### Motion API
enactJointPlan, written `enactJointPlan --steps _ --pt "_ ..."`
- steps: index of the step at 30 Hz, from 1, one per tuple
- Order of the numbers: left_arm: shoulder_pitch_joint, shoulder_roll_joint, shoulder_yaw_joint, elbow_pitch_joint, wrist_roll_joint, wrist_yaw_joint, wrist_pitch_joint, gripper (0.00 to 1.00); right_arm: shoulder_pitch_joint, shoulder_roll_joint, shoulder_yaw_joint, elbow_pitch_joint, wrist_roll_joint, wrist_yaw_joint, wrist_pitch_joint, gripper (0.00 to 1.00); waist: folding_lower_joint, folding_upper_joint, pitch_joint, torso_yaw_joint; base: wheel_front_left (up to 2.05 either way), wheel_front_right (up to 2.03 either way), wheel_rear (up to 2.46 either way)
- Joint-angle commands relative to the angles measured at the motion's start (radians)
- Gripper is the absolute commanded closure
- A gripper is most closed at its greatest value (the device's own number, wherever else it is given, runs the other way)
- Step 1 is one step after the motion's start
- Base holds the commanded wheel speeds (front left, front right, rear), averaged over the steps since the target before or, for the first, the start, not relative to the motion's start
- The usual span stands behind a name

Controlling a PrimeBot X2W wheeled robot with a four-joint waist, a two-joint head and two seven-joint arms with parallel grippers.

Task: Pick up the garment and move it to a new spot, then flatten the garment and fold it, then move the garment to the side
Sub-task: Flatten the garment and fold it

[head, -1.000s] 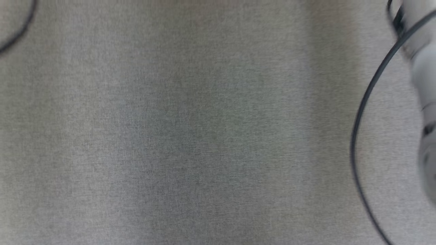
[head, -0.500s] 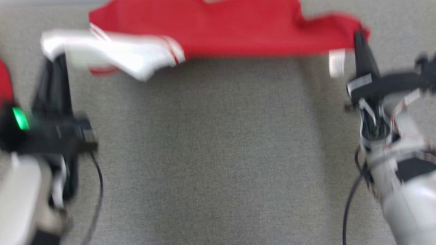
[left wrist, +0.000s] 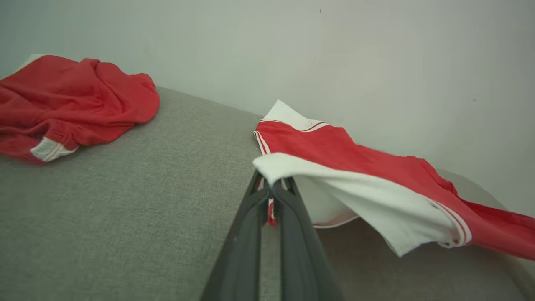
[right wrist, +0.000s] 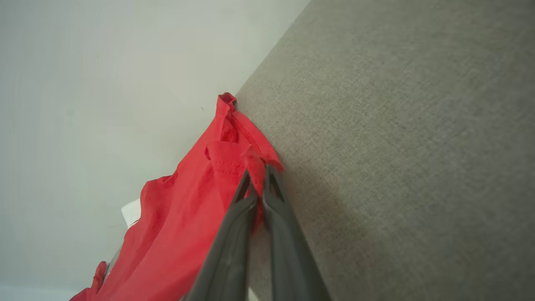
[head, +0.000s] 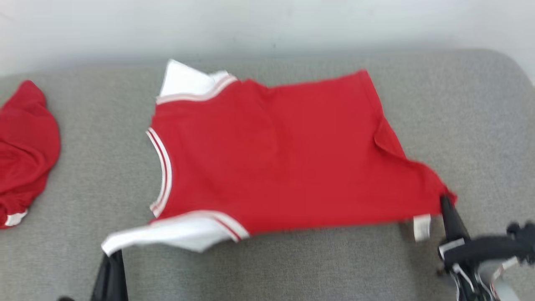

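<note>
Near edge first: left gripper [head: 111, 256] fingers are pressed together on the tip of the near white sleeve [head: 175, 232], and right gripper [head: 444, 202] fingers are pinched on the near hem corner [head: 436, 188]. The near edge is held just off the grey tabletop [head: 292, 267], while the rest of the shirt [head: 271, 159] lies spread on it, with the far sleeve [head: 184, 81] close to the wall [head: 267, 25]. Step judged: flattening at the new spot. The edge should be kept taut between both grippers, drawn gently toward the robot, then lowered level so no slack is trapped. The crease [head: 388, 140] by the right hem should be pulled out before anything is let go. Only a thin bit of sleeve looks pinched, so a slip is likely if it is tugged hard. The other red garment [head: 23, 146], well apart at left, should be left undisturbed.
</note>
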Motion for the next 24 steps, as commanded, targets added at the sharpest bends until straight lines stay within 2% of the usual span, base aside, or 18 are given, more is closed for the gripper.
enactJointPlan --steps 1,7,12,18,24 --pt "0.024 0.004 0.018 0.007 0.015 -0.003 -0.007 1.0 0.036 -0.015 -0.019 -0.003 0.006 -0.001 0.002 1.0 0.0004 0.0003 -0.039 0.016 0.0 0.0 0.0" --pt "0.145 -0.029 0.023 0.066 0.062 -0.041 -0.007 1.0 0.205 -0.007 -0.079 -0.046 -0.023 -0.001 0.079 1.0 0.0004 0.0003 -0.09 0.032 0.0 0.0 0.0" --pt "0.188 -0.043 0.012 0.115 0.118 -0.056 -0.007 1.0 0.301 0.037 -0.132 -0.103 -0.039 -0.001 0.151 1.0 0.0004 0.0003 -0.094 0.042 0.0 0.0 0.0" --pt "0.157 -0.062 0.01 0.136 0.144 -0.084 -0.007 1.0 0.331 0.105 -0.2 -0.173 -0.088 -0.001 0.21 1.0 0.0004 0.0003 -0.096 0.037 0.0 0.0 0.0" --pt "0.109 -0.042 0.003 0.115 0.174 -0.123 -0.007 1.0 0.304 0.169 -0.271 -0.256 -0.112 -0.001 0.279 1.0 0.0004 0.0003 -0.103 0.026 0.0 0.0 0.0"
